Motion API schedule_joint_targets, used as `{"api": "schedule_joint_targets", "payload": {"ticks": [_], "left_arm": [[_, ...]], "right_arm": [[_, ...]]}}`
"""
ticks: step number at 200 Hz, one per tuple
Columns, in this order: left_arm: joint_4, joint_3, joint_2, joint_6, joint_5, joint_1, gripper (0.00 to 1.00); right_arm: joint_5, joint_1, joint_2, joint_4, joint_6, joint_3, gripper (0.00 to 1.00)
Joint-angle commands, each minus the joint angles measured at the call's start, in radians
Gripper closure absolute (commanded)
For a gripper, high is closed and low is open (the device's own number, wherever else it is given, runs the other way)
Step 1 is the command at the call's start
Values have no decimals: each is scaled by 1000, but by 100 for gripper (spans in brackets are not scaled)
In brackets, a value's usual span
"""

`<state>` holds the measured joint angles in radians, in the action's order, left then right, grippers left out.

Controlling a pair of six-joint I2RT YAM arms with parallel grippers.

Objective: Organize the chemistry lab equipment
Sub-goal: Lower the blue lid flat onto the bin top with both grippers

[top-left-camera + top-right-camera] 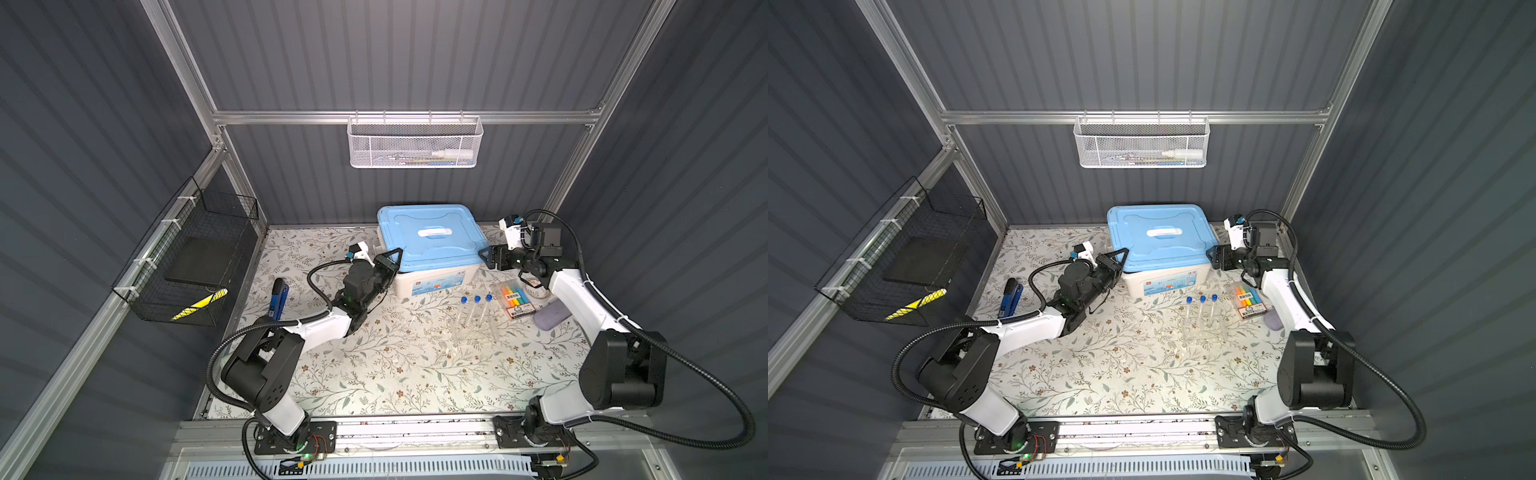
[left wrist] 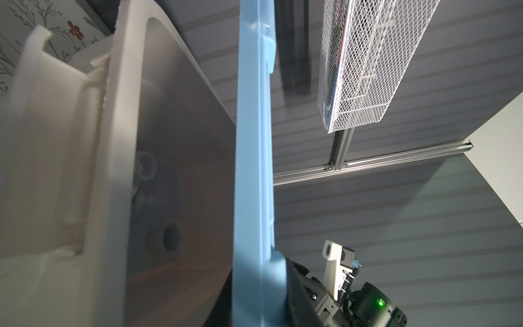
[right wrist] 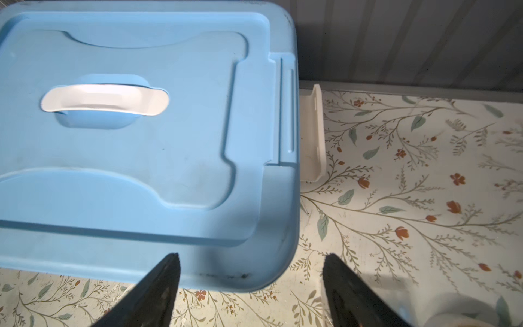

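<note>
**Blue lid**: sits on the white storage box at the back centre of the desk. In the left wrist view a gap shows between the lid and the box rim on that side.

**Left hand**: nearly closed, pinching the lid's front left corner.

**Right hand**: fingers spread wide, holding nothing. It is at the lid's front right corner, one finger over the lid and the other over the desk.

**Test tubes**: three, blue-capped, standing in the clear rack in front of the box.

**Highlighter pack**: just right of the rack.

**Stapler**: on the desk's left side, well apart from the rack.

**Box contents**: too blurred to name.
</note>
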<state>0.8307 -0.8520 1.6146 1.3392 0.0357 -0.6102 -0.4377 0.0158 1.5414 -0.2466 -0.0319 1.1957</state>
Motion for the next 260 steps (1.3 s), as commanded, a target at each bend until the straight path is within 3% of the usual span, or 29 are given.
{"api": "schedule_joint_targets", "payload": {"ticks": [1, 86, 135, 166, 213, 260], "left_arm": [[-37, 18, -34, -45, 38, 3, 76], [-131, 17, -62, -61, 51, 3, 72], [-417, -62, -144, -186, 75, 3, 54], [-504, -64, -189, -221, 128, 3, 43], [-612, -100, -192, -270, 139, 4, 33], [-650, -165, -116, -313, 73, 20, 30]], "right_arm": [[-49, 12, 30, 14, 72, 40, 20], [-169, 24, 120, 37, 165, 78, 32], [-182, 20, 136, 3, 151, 98, 37], [-186, 9, 160, -13, 138, 125, 39], [-162, 6, 191, -35, 112, 171, 39], [-155, 6, 224, -54, 103, 208, 40]]}}
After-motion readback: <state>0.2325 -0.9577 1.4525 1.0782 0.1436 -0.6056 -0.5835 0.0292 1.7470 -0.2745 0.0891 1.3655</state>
